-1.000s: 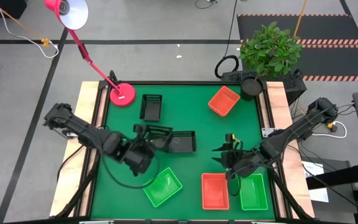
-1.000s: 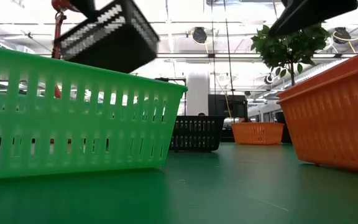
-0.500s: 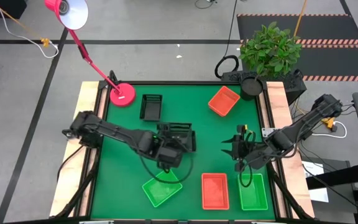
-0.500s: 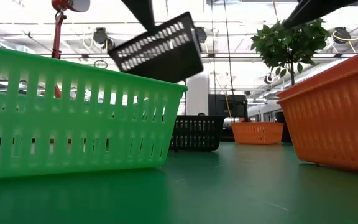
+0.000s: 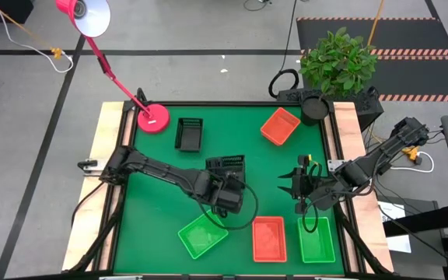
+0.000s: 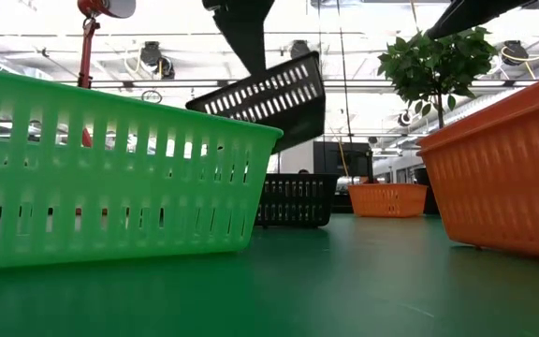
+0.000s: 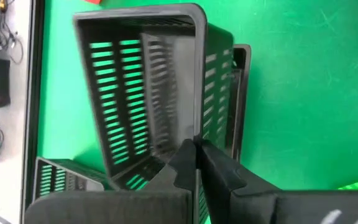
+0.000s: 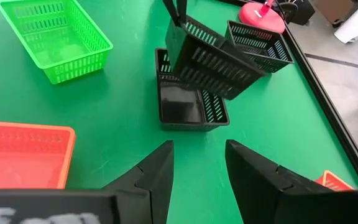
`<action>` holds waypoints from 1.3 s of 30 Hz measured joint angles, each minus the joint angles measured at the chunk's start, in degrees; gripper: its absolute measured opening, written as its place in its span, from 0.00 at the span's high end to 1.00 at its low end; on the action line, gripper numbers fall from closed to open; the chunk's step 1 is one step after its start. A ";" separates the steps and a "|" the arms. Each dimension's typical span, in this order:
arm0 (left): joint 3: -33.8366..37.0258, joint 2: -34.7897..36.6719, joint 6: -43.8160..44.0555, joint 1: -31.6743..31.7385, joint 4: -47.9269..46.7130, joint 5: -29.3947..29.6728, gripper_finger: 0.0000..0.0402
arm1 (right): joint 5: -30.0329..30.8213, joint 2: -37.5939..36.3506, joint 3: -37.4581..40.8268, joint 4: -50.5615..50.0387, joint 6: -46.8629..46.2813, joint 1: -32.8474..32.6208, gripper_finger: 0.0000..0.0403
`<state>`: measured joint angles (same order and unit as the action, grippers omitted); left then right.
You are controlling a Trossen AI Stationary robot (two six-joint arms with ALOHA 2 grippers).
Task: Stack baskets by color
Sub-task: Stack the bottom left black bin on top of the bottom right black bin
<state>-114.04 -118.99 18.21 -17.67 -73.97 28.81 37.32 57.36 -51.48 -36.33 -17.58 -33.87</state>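
My left gripper (image 7: 196, 149) is shut on a black basket (image 8: 213, 59) that hangs tilted in the air above a second black basket (image 8: 188, 102) resting on its bottom at the middle of the green table. In the high view the held black basket (image 5: 225, 166) covers most of the one below. A third black basket (image 5: 189, 134) stands at the far left. My right gripper (image 5: 292, 187) hovers open at the right, pointing toward the two middle baskets, nothing between its fingers. Red-orange baskets (image 5: 280, 126) (image 5: 269, 238) and green baskets (image 5: 203, 236) (image 5: 316, 239) rest on the table. My left gripper pinches a side wall of the black basket at its rim (image 7: 196, 134), near a corner, one finger inside and one outside. The fingers (image 8: 176, 12) come from above, slanting down. The basket hangs lifted clear and tilted, held end high and far end (image 6: 288, 112) low.
A pink lamp base (image 5: 154, 118) stands at the far left corner, its arm reaching up and away. A potted plant (image 5: 337, 61) stands beyond the far right corner. Bare green table (image 5: 162, 202) lies on the left.
My left gripper has carried the black basket toward the table's right edge and a little down, from the left side to above the middle black basket; the basket stays tilted and clear. My right gripper has drawn back slightly from the near baskets, still open.
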 joint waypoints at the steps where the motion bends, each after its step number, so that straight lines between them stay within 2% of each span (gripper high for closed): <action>1: 0.00 -0.08 0.37 -0.02 0.01 -0.01 0.96 | 0.00 0.00 0.00 0.02 0.02 0.00 0.65; 10: 2.74 0.03 3.33 -0.03 2.09 0.34 0.96 | -0.07 0.00 0.00 0.04 -0.15 0.00 0.65; 29: 11.44 0.01 1.77 0.88 10.86 -0.55 0.95 | -0.11 0.00 0.00 0.04 -0.64 0.00 0.65; 33: 12.00 0.01 2.56 1.16 10.93 -0.71 0.88 | -0.11 0.00 0.00 0.04 -0.81 0.00 0.65; 39: 11.99 0.04 3.20 1.16 11.14 -0.74 0.70 | -0.11 0.00 0.00 0.04 -0.81 0.00 0.65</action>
<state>-102.05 -118.96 21.41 -16.51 -62.83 28.08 37.21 57.36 -51.48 -36.29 -18.39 -33.87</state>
